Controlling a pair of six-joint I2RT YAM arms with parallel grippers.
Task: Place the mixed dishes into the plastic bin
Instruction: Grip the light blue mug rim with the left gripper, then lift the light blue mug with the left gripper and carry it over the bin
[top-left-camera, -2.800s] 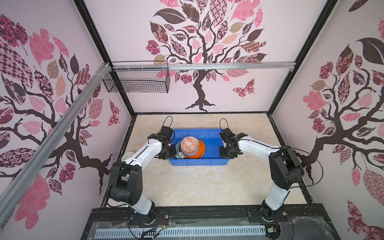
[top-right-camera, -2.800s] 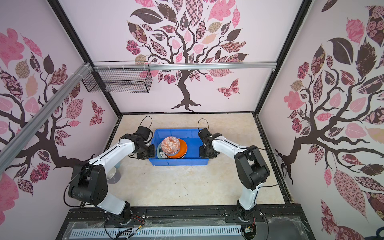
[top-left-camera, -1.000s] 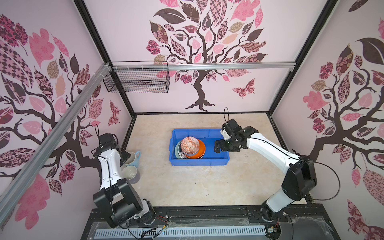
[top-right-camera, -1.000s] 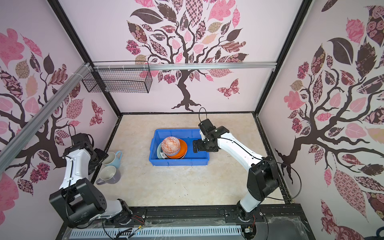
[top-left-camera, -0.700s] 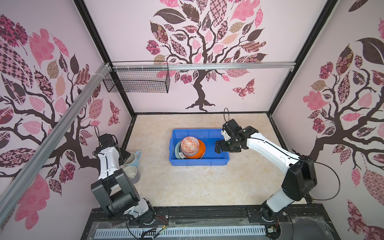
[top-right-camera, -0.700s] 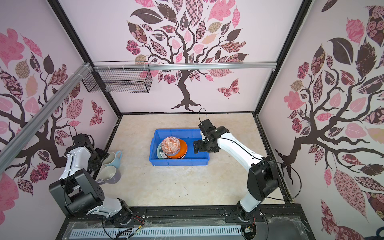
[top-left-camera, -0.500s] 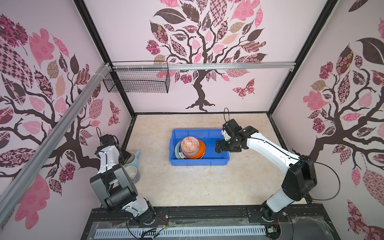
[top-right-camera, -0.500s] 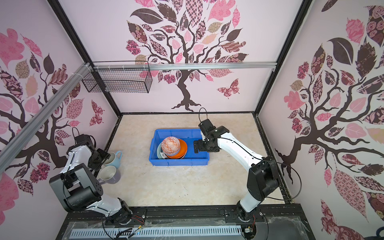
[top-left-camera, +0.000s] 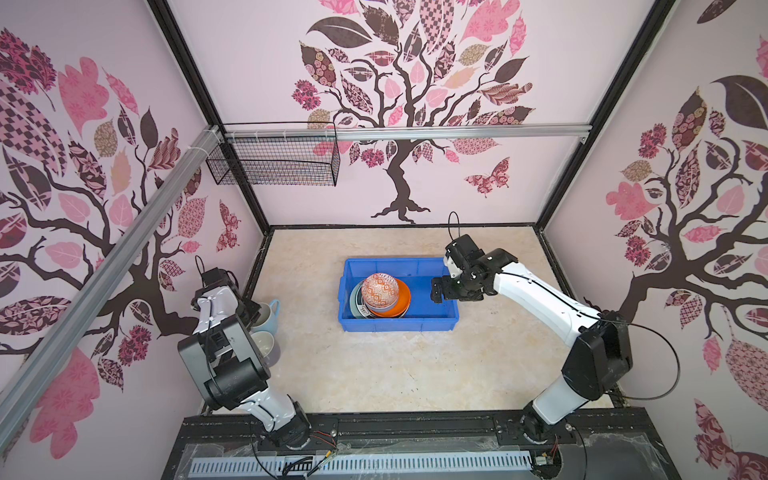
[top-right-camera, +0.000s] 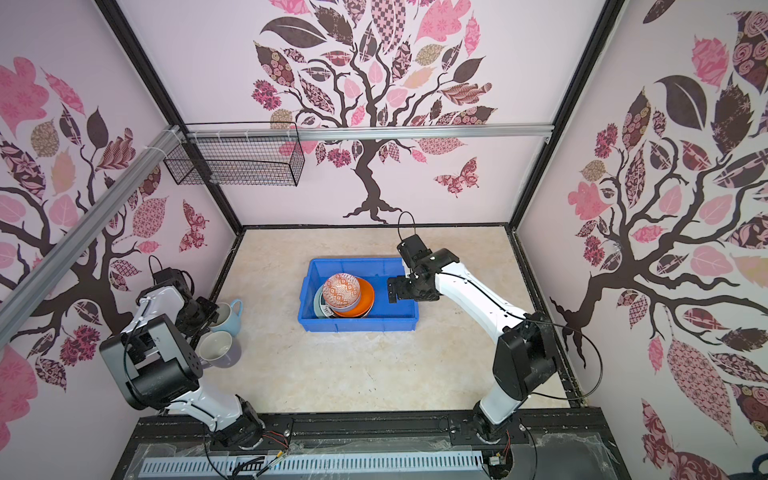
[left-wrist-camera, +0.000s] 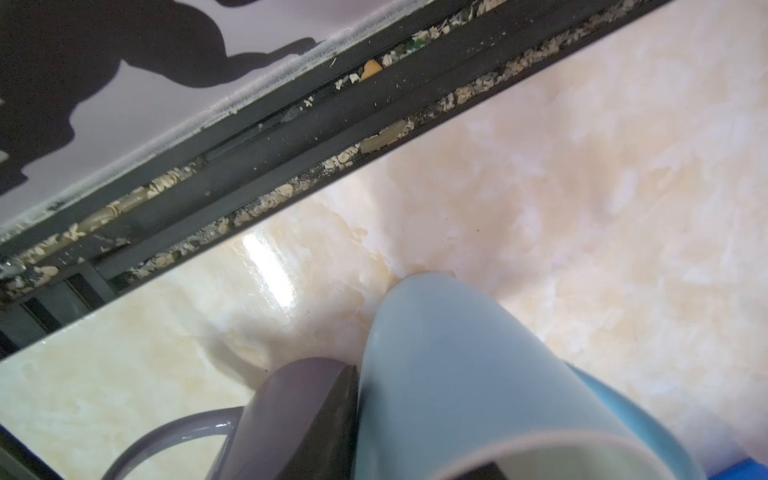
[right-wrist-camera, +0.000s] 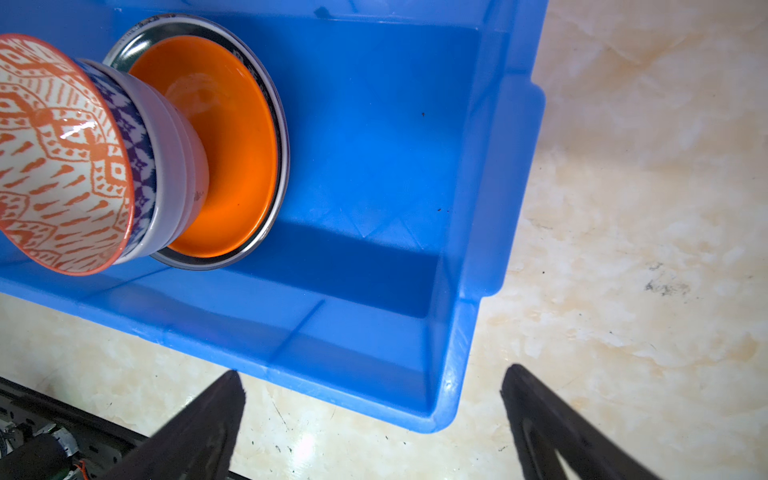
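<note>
Presently I count two mugs (top-right-camera: 220, 351) on the tabletop (top-left-camera: 374, 365) and two bowls (top-left-camera: 379, 289) stacked on plates (top-left-camera: 402, 302) in the one blue bin (top-left-camera: 399, 323). Left claw (top-right-camera: 205, 312) straddles the blue mug (top-right-camera: 227, 318) wall; whether it is clamped, I cannot tell. Right claw (right-wrist-camera: 374, 372) stands apart.

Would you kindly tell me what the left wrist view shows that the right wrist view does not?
Only the left wrist view: the left pincer astride the pale blue mug's wall, a grey mug beside it, and the black frame rail. Only the right wrist view: the orange-patterned bowl stacked on the lavender bowl on the orange-faced plate, with the open right pincer near the bin's corner. Both: the marbled tabletop and the blue bin, just a bit of it in the left view.
</note>
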